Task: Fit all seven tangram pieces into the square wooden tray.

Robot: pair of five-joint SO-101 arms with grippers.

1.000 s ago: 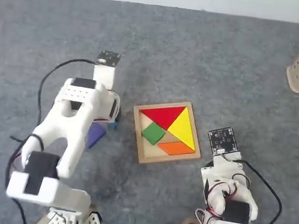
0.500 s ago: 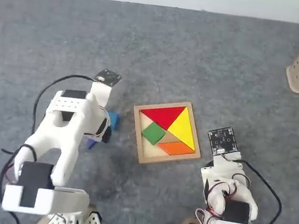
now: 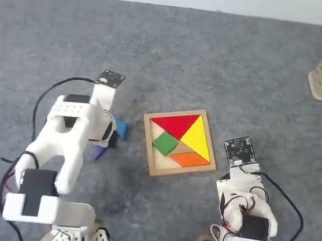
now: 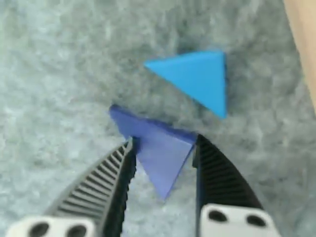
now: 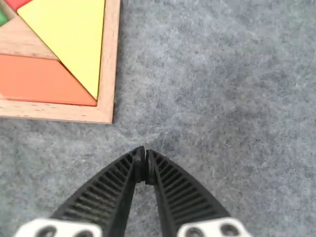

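Beside the wooden tray (image 3: 149, 142), on grey carpet, the left gripper (image 4: 164, 144) holds its fingers part open at the indigo triangle (image 4: 157, 148) near a light-blue triangle (image 4: 197, 79). The probable next move is to lift it and carry it to the tray's bare wood. The left wrist view discloses the gap between the fingers, which the arm covers from overhead. The right gripper (image 5: 144, 165) has its fingers together and is empty.
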